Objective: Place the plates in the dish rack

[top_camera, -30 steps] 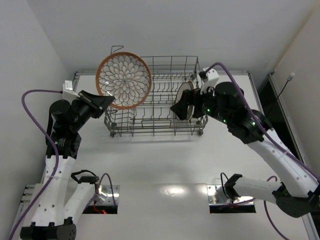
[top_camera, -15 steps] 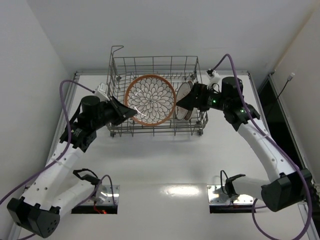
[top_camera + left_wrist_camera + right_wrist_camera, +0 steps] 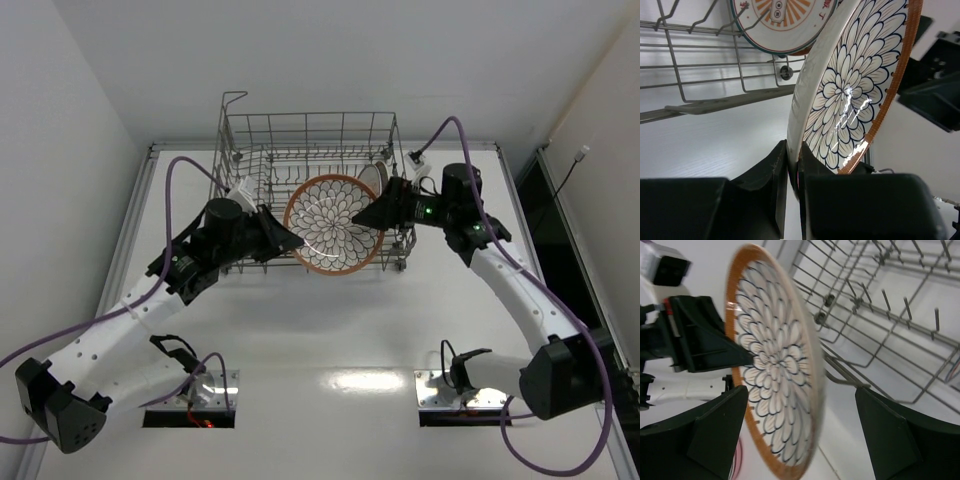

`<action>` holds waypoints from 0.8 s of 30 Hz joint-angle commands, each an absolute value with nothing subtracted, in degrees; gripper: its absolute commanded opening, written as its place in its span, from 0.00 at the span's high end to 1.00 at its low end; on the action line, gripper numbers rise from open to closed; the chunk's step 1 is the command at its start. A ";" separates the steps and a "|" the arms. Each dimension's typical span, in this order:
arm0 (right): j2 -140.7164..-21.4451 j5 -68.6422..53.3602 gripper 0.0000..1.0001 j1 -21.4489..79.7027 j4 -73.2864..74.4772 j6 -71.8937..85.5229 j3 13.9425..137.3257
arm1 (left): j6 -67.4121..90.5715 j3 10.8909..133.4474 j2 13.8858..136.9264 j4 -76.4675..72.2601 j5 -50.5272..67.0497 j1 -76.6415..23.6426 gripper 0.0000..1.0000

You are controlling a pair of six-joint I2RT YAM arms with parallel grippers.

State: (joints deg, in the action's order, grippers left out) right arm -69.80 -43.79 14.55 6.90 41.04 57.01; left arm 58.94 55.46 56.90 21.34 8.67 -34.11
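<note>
My left gripper [image 3: 285, 238] is shut on the rim of a plate [image 3: 335, 223] with a petal pattern and orange rim. It holds the plate face up over the front right part of the dish rack [image 3: 300, 135]. In the left wrist view the fingers [image 3: 777, 170] pinch the plate [image 3: 860, 85] at its lower edge. My right gripper [image 3: 368, 214] is open at the plate's right edge. In the right wrist view the plate [image 3: 775, 385] stands between its spread fingers [image 3: 715, 435]. A sunburst plate [image 3: 780, 20] stands in the rack, and also shows in the top view [image 3: 373, 177].
The rack's wire tines [image 3: 880, 305] and its front rail [image 3: 715, 102] lie close behind the held plate. White walls close in the table at the back and left. Two cable openings [image 3: 205, 395] sit near the arm bases.
My left arm has carried the plate from the rack's upper left, rightward and down to its front right. My right gripper has stayed near the rack's right end, now facing the held plate.
</note>
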 commanded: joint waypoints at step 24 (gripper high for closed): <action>-67.85 -29.29 1.00 12.04 29.33 29.64 76.07 | 49.85 70.81 57.13 22.05 2.47 -35.68 0.39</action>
State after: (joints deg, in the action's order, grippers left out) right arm -69.84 -35.64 12.78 25.02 34.22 66.52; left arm 54.35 63.16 58.15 23.24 5.23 -35.81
